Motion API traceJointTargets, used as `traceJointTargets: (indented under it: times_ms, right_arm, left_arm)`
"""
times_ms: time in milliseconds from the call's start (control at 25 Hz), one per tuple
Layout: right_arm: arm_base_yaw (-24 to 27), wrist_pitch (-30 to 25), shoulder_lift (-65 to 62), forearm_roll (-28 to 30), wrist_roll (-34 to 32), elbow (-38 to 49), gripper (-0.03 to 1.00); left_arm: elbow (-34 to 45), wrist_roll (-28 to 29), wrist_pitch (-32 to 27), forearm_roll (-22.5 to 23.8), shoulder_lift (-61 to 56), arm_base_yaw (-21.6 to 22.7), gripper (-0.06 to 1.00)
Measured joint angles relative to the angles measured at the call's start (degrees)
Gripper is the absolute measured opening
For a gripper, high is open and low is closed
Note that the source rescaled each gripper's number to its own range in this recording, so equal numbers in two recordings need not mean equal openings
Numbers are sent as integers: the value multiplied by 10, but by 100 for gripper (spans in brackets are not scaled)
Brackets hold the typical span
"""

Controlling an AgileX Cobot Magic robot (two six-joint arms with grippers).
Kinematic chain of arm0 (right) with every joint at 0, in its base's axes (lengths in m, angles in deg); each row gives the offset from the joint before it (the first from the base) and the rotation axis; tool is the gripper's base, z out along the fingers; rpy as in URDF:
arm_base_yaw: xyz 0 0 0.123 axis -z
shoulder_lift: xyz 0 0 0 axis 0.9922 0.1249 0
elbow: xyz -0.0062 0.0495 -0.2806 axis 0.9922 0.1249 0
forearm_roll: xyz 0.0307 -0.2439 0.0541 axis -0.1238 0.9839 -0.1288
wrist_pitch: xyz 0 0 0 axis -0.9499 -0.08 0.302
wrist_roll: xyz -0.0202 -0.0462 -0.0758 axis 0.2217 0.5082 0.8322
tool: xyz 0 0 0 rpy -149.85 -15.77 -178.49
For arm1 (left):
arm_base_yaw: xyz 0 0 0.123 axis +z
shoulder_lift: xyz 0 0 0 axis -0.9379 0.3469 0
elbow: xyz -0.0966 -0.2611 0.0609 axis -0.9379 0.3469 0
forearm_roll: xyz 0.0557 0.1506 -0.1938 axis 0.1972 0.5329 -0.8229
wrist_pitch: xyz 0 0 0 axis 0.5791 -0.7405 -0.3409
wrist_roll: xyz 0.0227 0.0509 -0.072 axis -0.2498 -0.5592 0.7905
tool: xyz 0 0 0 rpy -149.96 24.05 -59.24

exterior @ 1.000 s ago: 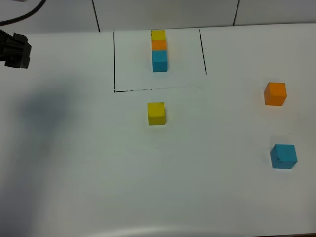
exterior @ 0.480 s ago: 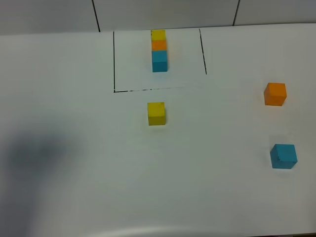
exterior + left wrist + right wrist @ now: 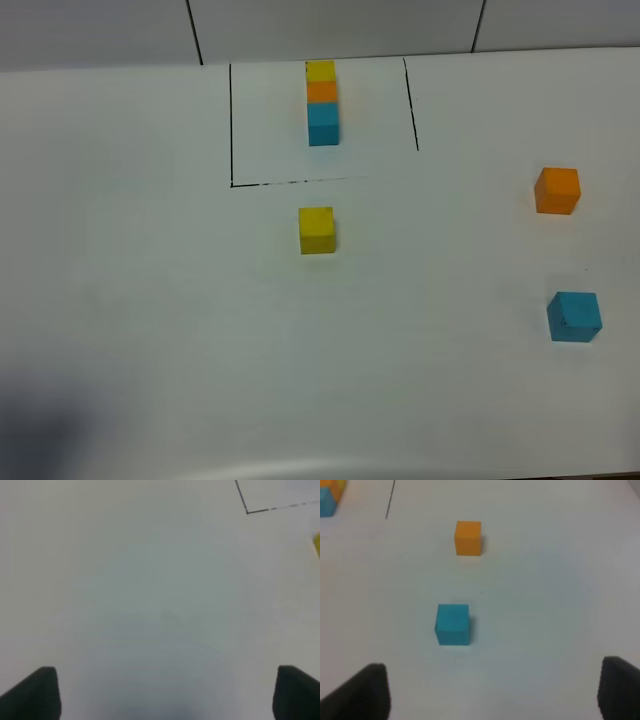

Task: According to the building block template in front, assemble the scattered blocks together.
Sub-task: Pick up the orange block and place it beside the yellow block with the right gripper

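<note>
Since they look light, stiff, matte, pinch opp. faces: yellow block (image 3: pixel 316 230) near template (image 3: pixel 322 100), orange block (image 3: pixel 557 190) & teal block (image 3: pixel 574 317) well right. Left gripper (image 3: pixel 165 695), right gripper (image 3: pixel 490 690) spread.

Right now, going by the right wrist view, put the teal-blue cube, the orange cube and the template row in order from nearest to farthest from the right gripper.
From the right gripper:
1. teal-blue cube: on the right side, closest to the robot.
2. orange cube: also on the right, farther back.
3. building block template: inside the drawn outline, at the back middle.
</note>
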Motion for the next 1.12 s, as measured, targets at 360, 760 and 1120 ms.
traceJointTargets:
  times_ms: [360,760,1120]
  right_arm:
    - [0,0,0,0,0,0,70]
    - [0,0,0,0,0,0,70]
    - [0,0,0,0,0,0,70]
  left_arm:
    - [78,2,-66,-29,-213,0,90]
    - [140,-12,-74,-74,-314,0,90]
    - [144,-40,-67,-92,-315,0,71]
